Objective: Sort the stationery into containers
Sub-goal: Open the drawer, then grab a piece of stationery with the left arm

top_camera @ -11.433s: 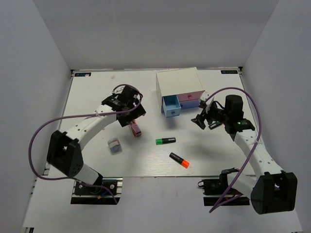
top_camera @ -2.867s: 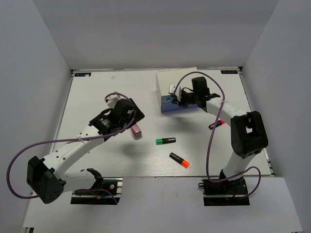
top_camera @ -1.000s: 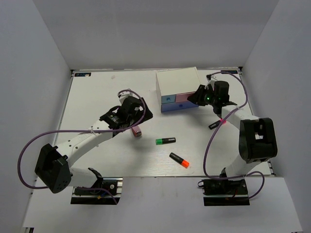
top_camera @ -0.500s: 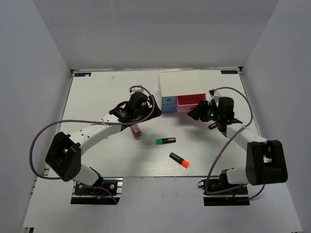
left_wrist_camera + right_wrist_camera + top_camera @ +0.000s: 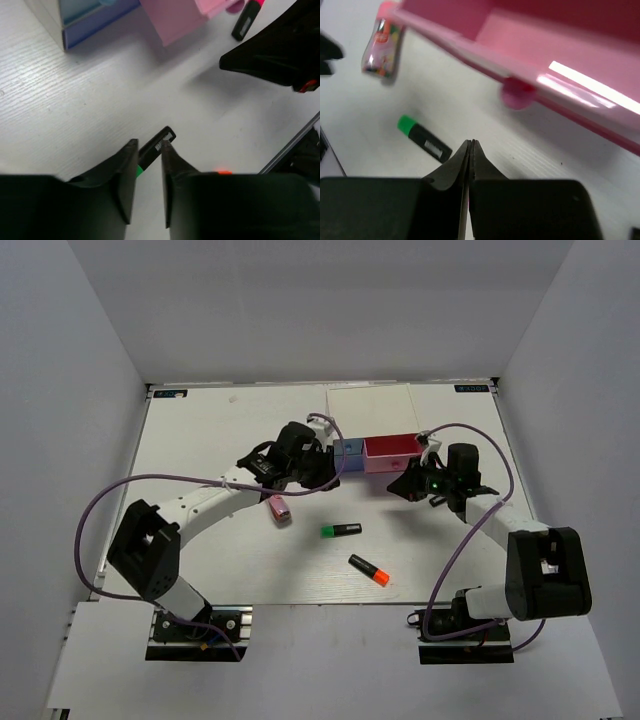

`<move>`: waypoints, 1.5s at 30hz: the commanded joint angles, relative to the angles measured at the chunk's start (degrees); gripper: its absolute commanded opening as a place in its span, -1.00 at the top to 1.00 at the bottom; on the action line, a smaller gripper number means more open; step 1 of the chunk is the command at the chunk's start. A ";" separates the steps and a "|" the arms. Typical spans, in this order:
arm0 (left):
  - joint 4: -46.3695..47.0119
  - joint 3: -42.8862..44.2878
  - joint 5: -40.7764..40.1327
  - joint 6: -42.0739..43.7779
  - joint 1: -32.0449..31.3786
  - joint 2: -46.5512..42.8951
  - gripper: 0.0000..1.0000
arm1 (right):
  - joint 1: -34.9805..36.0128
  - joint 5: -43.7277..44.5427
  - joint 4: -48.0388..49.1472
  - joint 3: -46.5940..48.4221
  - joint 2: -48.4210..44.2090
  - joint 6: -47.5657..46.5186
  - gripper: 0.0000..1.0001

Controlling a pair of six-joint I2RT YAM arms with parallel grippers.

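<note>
The white drawer box [image 5: 368, 412] stands at the back, its pink drawer [image 5: 392, 451] pulled out and showing nothing inside [image 5: 560, 75]. My left gripper [image 5: 328, 468] hovers in front of the light-blue drawer [image 5: 347, 449], jaws a narrow gap apart and empty [image 5: 149, 145]. My right gripper [image 5: 399, 488] is shut on nothing [image 5: 471, 142], just in front of the pink drawer's knob [image 5: 517, 95]. The green highlighter [image 5: 340, 530], the orange highlighter [image 5: 369, 571] and the pink oblong item [image 5: 279, 509] lie on the table. The pink highlighter [image 5: 248, 17] lies beside the pink drawer.
The right arm's black wrist [image 5: 280, 50] hangs close to my left gripper, low over the table. The wide blue-violet lower drawer [image 5: 100, 30] is closed. The table's front edge [image 5: 400, 602] runs just beyond the orange highlighter.
The pink drawer came out during the last second. My left gripper moved right toward the box front and its jaws narrowed. My right gripper closed and moved lower.
</note>
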 commanded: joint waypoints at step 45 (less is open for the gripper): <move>-8.71 7.22 -8.25 27.28 -14.58 10.72 0.60 | -17.55 -11.42 -8.79 6.73 -5.25 -25.82 -0.80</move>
